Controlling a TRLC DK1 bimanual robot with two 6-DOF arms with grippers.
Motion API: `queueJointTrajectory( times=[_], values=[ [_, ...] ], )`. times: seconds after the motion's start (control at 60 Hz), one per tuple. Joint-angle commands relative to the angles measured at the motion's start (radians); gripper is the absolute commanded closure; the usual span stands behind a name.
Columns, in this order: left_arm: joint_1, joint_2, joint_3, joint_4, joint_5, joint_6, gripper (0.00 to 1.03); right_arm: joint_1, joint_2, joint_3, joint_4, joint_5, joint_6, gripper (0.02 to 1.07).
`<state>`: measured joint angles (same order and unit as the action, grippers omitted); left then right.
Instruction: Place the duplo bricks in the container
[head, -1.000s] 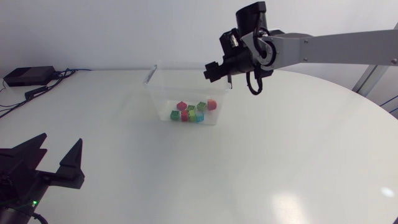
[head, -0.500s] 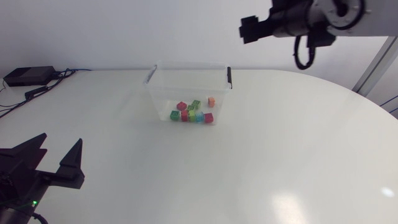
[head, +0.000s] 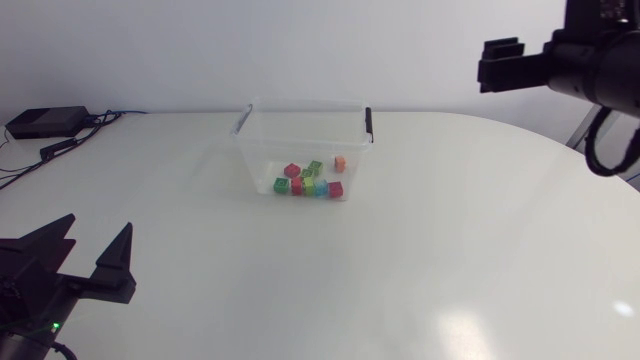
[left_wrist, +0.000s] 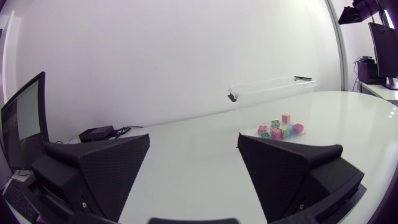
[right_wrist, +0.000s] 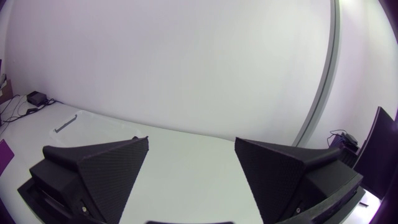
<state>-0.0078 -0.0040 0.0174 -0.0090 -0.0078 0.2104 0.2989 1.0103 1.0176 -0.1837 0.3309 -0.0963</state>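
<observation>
The clear plastic container stands at the back middle of the table, with several small duplo bricks in red, green, cyan and orange on its floor. My right gripper hangs high above the table's right side, well clear of the container, open and empty; the right wrist view shows its empty gripper with the container's rim far ahead and to one side. My left gripper rests open near the front left corner. In the left wrist view that gripper is empty, and the container with the bricks stands well ahead.
A black box with cables lies at the table's back left corner, also seen as a black box in the left wrist view. The white tabletop stretches between my arms and the container.
My right arm has risen from just over the container and swung away to the right. The bricks in the container have shifted, and a red one now lies at their right end. The left arm is unmoved.
</observation>
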Motion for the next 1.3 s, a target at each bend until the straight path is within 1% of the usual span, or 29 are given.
queueJointTrajectory(
  times=[0.0,0.1,0.217,0.5,1.283],
  values=[
    [-0.004,-0.011,-0.016,0.003,-0.003,0.007,0.04,-0.007,-0.068,-0.071,0.006,0.017,0.023,0.07],
    [-0.004,-0.011,-0.016,0.003,-0.003,0.007,0.04,-0.015,-0.142,-0.143,0.010,0.020,0.026,0.07],
    [-0.004,-0.011,-0.016,0.003,-0.003,0.007,0.04,-0.015,-0.285,-0.266,0.026,0.020,0.024,0.07],
    [-0.004,-0.011,-0.016,0.003,-0.003,0.006,0.04,-0.020,-0.672,-0.523,-0.027,0.018,-0.003,0.07],
    [0.006,0.001,-0.017,0.008,0.006,-0.172,0.04,-0.249,-0.950,-0.929,0.146,-0.268,0.079,0.07]
  ],
)
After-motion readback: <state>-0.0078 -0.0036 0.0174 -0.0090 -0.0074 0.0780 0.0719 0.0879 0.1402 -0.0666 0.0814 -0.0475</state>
